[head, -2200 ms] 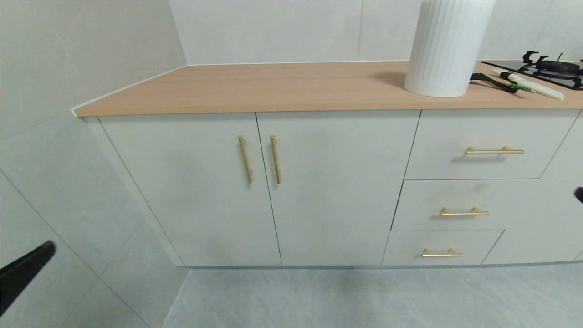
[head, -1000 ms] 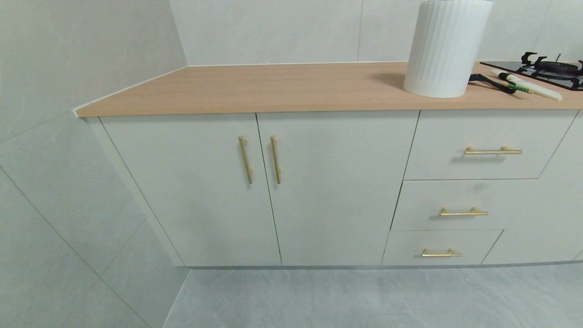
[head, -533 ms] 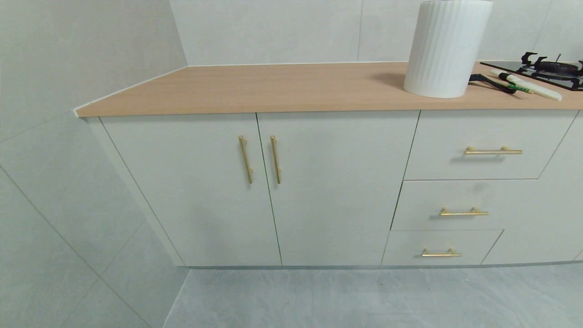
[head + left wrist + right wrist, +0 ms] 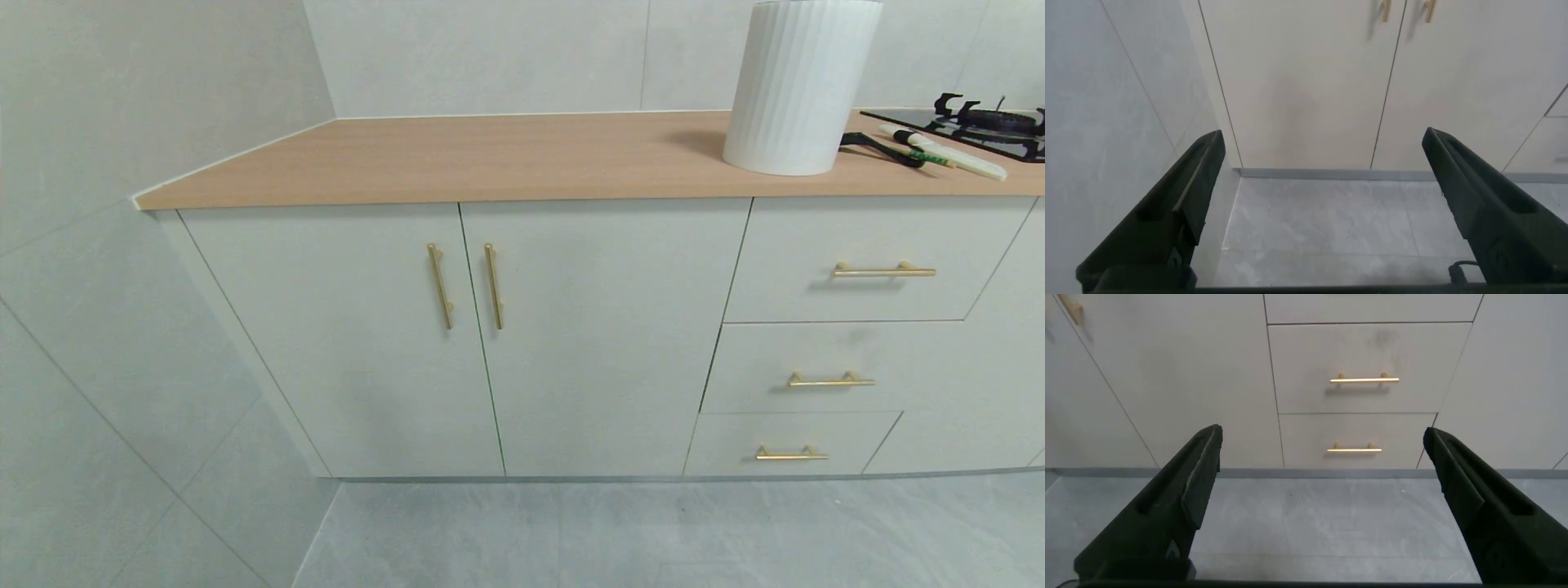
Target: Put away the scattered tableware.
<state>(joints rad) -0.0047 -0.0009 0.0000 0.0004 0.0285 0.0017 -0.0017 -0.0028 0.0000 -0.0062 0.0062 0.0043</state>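
Note:
On the wooden countertop stands a tall white ribbed container. Beside it at the far right lie utensils: a black-handled one and a cream one with a green band. My left gripper is open, hanging low over the floor in front of the double cabinet doors. My right gripper is open too, low before the lower drawers. Nothing lies between either pair of fingers.
A black gas hob sits at the counter's far right. Below are two cabinet doors with gold handles and three drawers. A tiled wall closes the left side. Grey floor spreads in front.
The dark tips of both arms, seen at the head view's left and right edges 2.2 s ago, have dropped out of that view. The counter and its things have stayed put.

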